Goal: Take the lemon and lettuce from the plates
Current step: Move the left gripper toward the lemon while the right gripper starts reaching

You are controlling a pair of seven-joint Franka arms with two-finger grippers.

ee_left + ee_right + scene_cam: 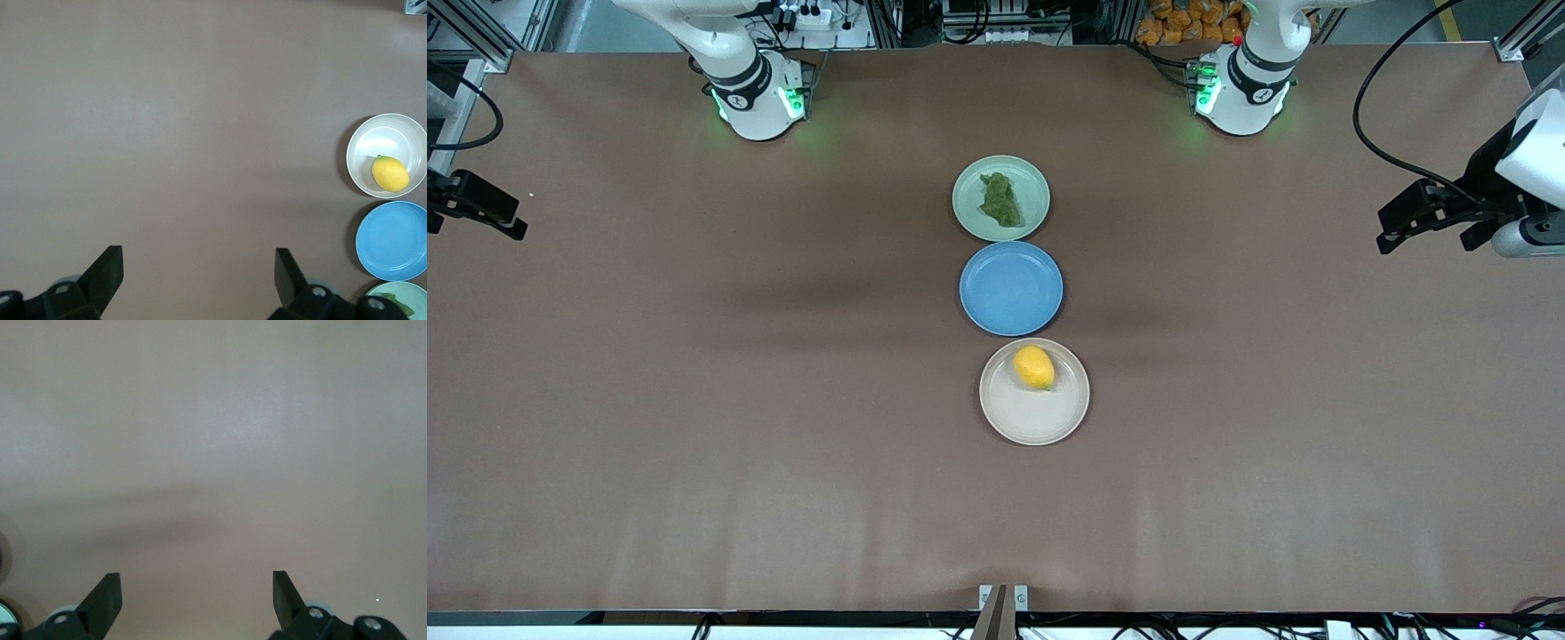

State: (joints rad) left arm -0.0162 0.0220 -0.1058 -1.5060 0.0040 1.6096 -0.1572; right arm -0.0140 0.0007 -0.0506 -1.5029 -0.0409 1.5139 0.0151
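Observation:
The yellow lemon [1033, 366] lies on the beige-white plate [1036, 422], the plate nearest the front camera. It also shows in the left wrist view as the lemon [390, 173] on its plate [387, 130]. The dark green lettuce [1000, 198] lies on the mint plate [967, 191], farthest from the camera. My left gripper [1383, 231] hangs open over bare table at the left arm's end, its jaws [199, 257] holding nothing. My right gripper [516, 220] hangs open over the right arm's end, also with nothing between its fingers [197, 580].
A blue plate [1011, 289] with nothing on it sits between the two task plates, nearly touching both. All three stand in a row at the middle of the brown table [694, 400]. Both arm bases stand along the table's edge farthest from the camera.

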